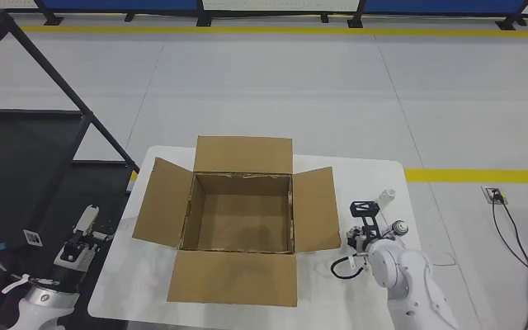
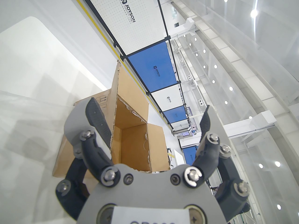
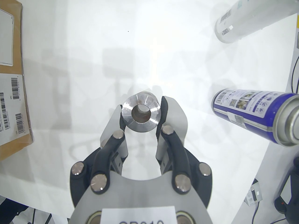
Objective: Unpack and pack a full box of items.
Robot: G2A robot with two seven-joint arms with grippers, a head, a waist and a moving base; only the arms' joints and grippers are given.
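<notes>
**Right End Effector Opening Around Metal Cylinder, Box Emptied**

**1. Step in hand.** The right end effector (image 3: 142,108) sits at lower centre of the right wrist view. It is opening around a short metal cylinder (image 3: 150,117) with a central bore. The pads stand on either side of the cylinder, and the bore faces the camera. Whether the cylinder's base rests on the bench (image 3: 116,36) cannot be told.

In the top view the box (image 1: 235,280) shows a bare floor, and other items stand outside it. The unpacking phase is therefore judged to be at or near its end. The cylinder is either the last item out or the first to return.

**2. Next move.** If packing begins, the cylinder must be lifted clear of the bench. It must then be carried over the box's right-hand flap and lowered into the cavity. Smooth metal may slip, so the grip should be firm. The path should keep away from the neighbouring containers.

**3. Positions relative to the end effector.**
- The blue spray can (image 3: 254,115) is at right centre of the right wrist view, near the end effector but apart from it.
- The white bottle (image 3: 252,10) is at upper right, farther off.
- A labelled box flap is at the left edge, well apart from the cylinder.
- In the top view the box occupies frame centre with all four flaps folded outward.

**4. Idle arm.** The left end effector (image 2: 149,110) has its jaws spread wide and holds nothing. The box lies beyond it at centre of the left wrist view.
</notes>
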